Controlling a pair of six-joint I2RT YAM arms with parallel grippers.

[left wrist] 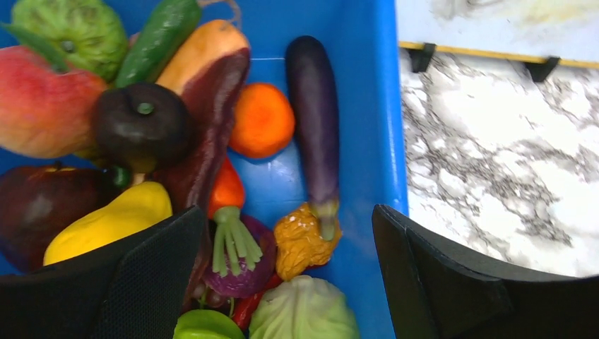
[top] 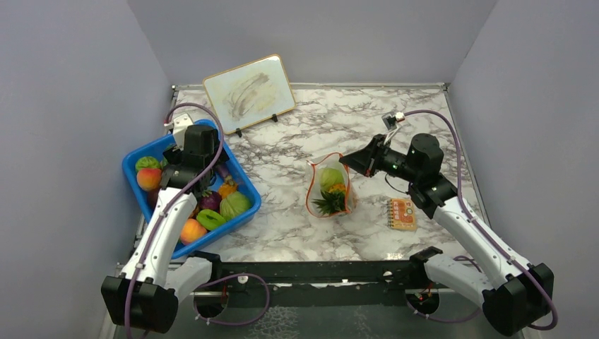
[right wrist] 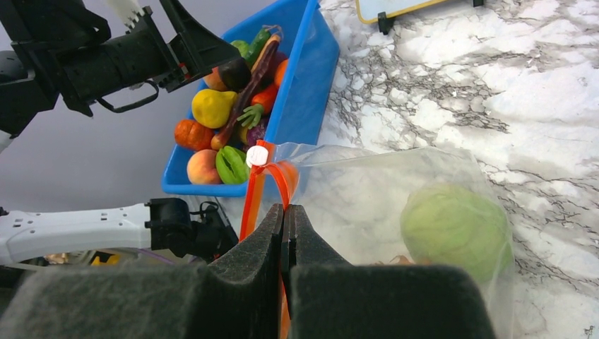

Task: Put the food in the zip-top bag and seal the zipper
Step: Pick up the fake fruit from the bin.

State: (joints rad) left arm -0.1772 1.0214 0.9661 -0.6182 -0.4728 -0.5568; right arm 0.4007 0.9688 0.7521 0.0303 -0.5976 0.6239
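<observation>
My right gripper [right wrist: 285, 215] is pinched shut on the zipper [right wrist: 249, 201] of the bag [right wrist: 367, 191], which stands right of the tub [left wrist: 381, 106], apart from it. Inside I see a green cabbage [right wrist: 455, 229] and, I think, a spiky-leaved fruit [top: 329, 203]. My left gripper [left wrist: 284, 219] hangs wide open over the tub, holding nothing.

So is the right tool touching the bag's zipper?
Touching. The right wrist view shows the right tool shut on the zipper, with the orange-red strip disappearing into its closed grip.
</observation>
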